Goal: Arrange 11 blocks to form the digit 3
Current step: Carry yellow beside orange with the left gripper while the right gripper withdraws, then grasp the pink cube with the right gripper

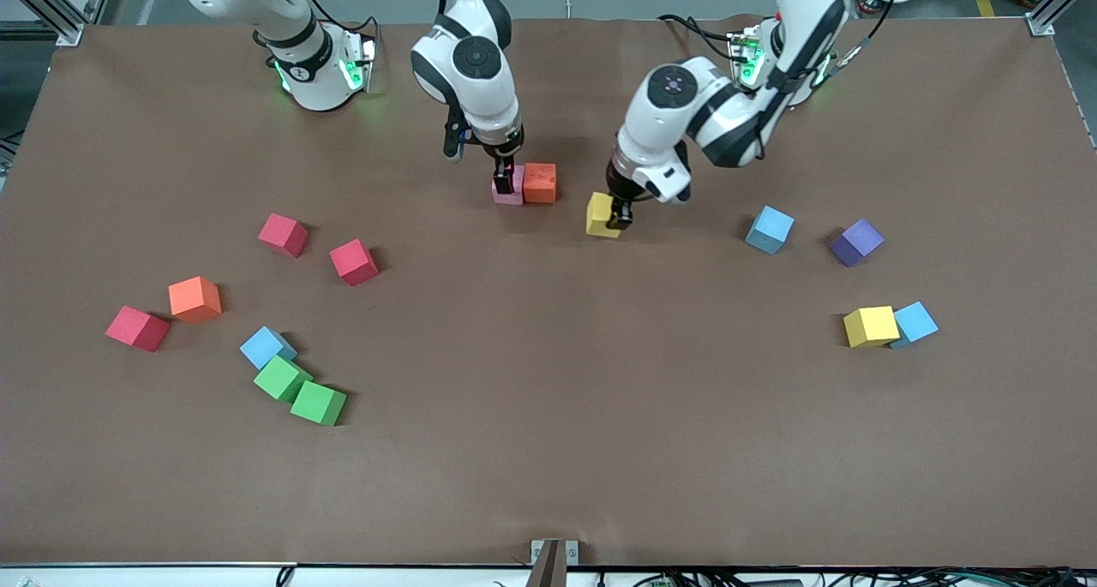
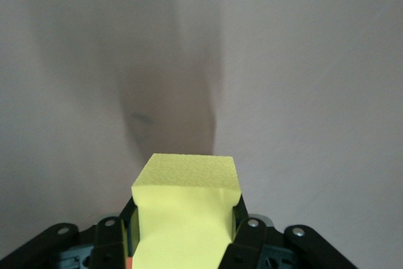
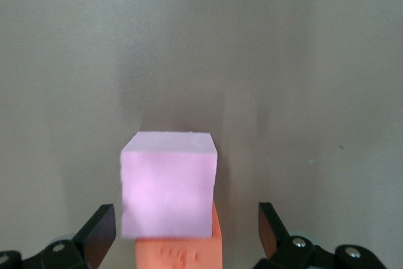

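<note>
A pink cube (image 1: 507, 188) and an orange cube (image 1: 540, 182) sit touching, side by side, on the brown table near the robots' bases. My right gripper (image 1: 504, 178) hangs over the pink cube with its fingers open and clear of it. In the right wrist view the pink cube (image 3: 169, 181) lies between the spread fingers (image 3: 101, 225), with the orange cube (image 3: 182, 253) against it. My left gripper (image 1: 619, 217) is shut on a yellow cube (image 1: 600, 214), low over the table beside the orange cube with a gap between. The yellow cube (image 2: 186, 200) fills the left gripper (image 2: 186, 215).
Loose cubes toward the left arm's end: blue (image 1: 769, 229), purple (image 1: 856, 242), yellow (image 1: 870, 326) touching blue (image 1: 915, 321). Toward the right arm's end: red (image 1: 283, 234), red (image 1: 353, 261), orange (image 1: 194, 299), red (image 1: 137, 327), blue (image 1: 266, 347), two green (image 1: 281, 378) (image 1: 318, 403).
</note>
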`<state>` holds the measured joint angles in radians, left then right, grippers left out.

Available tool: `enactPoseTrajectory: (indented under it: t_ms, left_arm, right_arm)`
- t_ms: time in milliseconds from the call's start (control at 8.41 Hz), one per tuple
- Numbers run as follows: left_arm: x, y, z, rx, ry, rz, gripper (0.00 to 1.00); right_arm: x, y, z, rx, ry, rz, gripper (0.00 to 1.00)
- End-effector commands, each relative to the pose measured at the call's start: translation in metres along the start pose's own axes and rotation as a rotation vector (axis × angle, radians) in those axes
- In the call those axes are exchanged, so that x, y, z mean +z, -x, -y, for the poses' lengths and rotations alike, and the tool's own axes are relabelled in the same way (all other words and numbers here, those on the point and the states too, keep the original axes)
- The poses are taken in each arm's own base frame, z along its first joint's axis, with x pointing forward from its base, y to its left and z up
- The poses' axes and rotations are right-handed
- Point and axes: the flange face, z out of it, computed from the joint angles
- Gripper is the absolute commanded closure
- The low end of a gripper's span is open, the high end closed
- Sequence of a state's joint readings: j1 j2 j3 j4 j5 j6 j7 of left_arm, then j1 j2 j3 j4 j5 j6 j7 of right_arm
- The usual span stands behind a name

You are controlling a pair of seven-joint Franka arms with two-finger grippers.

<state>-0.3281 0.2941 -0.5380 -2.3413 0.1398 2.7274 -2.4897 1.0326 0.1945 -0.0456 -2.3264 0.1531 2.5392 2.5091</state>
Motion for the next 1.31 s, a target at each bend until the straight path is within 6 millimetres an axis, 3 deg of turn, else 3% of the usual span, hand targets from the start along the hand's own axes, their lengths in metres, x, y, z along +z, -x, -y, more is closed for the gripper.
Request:
enactPoseTrajectory:
  t_ms: [0,119,238,595,713,832,951,1189]
  left_arm:
    - [0.009,0.016,0.011,-0.015,-0.025,-0.004,0.51]
    - [0.012,0.02,0.011,-0.02,-0.045,-0.026,0.51]
    - [0.015,0.021,0.015,-0.017,-0.054,-0.035,0.51]
    - [0.03,0.031,0.032,-0.017,-0.045,-0.084,0.51]
    - [0.039,0.036,0.03,-0.019,-0.058,-0.129,0.51]
    - [0.039,0.04,0.025,-0.032,-0.038,-0.146,0.51]
    - [0.038,0.042,0.025,-0.026,-0.027,-0.147,0.51]
    - [0.039,0.053,0.039,-0.024,-0.026,-0.146,0.51]
  right_arm:
    - [-0.066,-0.035,0.037,0.02,-0.043,0.005,0.0]
    - [-0.081,-0.055,0.065,-0.015,-0.056,0.012,0.0]
    - [-0.083,-0.069,0.082,-0.147,-0.065,0.009,0.0]
    - [-0.098,-0.156,0.164,-0.411,-0.122,-0.074,0.0]
    - [-0.101,-0.179,0.181,-0.566,-0.12,-0.088,0.0]
    - [-0.104,-0.209,0.199,-0.645,-0.117,-0.097,0.0]
    - [-0.103,-0.226,0.208,-0.716,-0.109,-0.105,0.0]
    - [-0.091,-0.257,0.222,-0.707,-0.08,-0.105,0.0]
